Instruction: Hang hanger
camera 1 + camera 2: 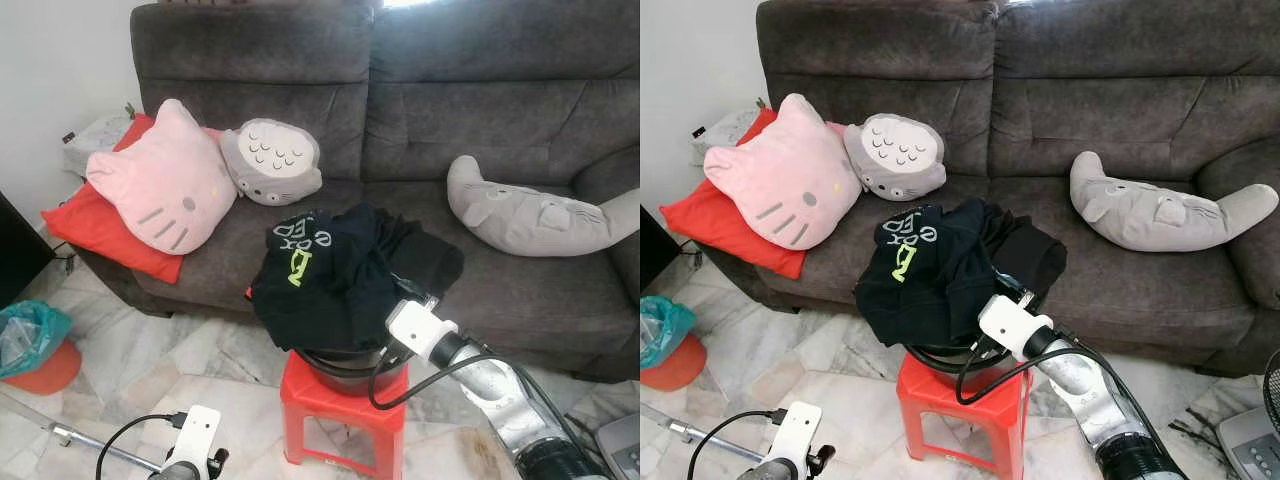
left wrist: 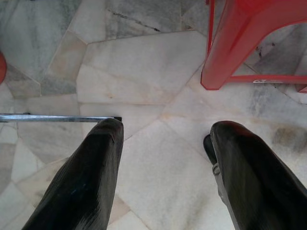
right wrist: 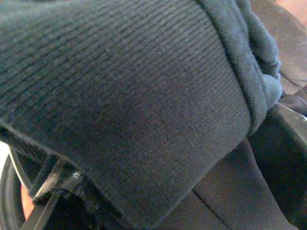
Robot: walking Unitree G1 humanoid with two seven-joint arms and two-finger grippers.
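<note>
A heap of black clothes (image 1: 340, 270), one piece with green lettering, lies over a black basket (image 1: 335, 366) on a red stool (image 1: 345, 405) in front of the sofa. My right arm (image 1: 470, 375) reaches into the heap from the right, and its gripper is at the heap's right side. The right wrist view shows dark ribbed fabric (image 3: 124, 96) close up, with a thin dark bar (image 3: 48, 196) beneath it; I cannot tell whether that is a hanger. My left gripper (image 2: 163, 158) hangs open low over the marble floor, beside the stool.
A thin metal rod (image 2: 48, 117) lies on the floor by the left fingers. The grey sofa (image 1: 450, 120) holds a pink cat cushion (image 1: 165, 185), a red cushion, a grey round plush and a grey crescent plush (image 1: 530, 215). A teal bag on an orange tub (image 1: 30, 345) stands at left.
</note>
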